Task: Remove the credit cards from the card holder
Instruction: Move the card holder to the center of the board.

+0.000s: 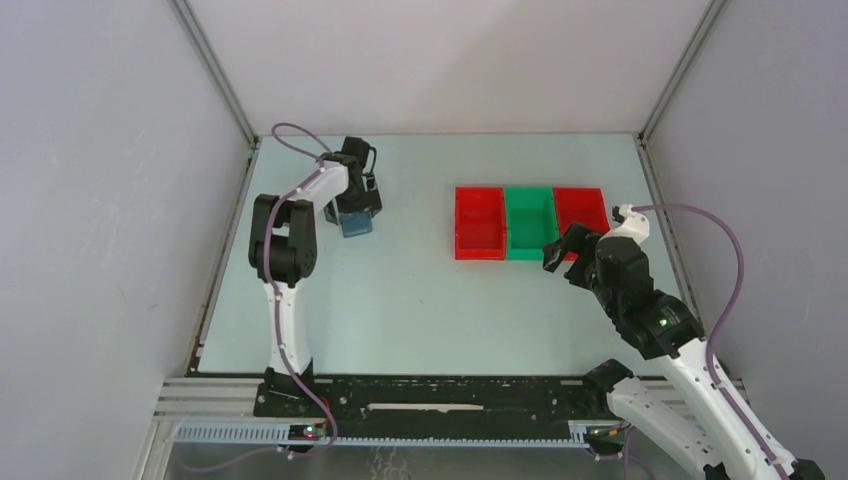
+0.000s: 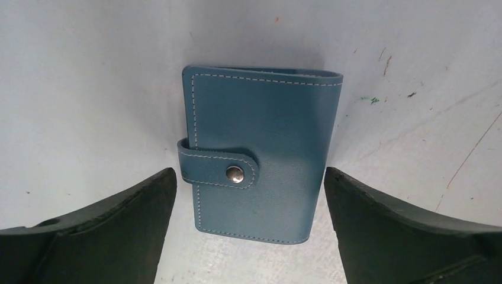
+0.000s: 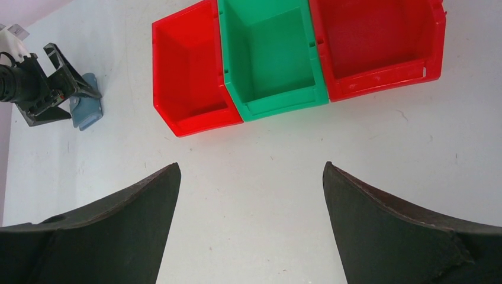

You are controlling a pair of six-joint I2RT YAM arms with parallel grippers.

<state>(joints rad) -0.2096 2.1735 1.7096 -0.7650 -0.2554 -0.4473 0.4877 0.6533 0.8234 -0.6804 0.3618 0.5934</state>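
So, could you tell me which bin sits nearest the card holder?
The left-hand red bin; the green bin and the other red bin lie farther right.

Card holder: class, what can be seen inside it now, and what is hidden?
Nothing inside shows. The card holder lies closed on the table, strap snapped shut; only its teal cover is visible. Any cards inside are covered.
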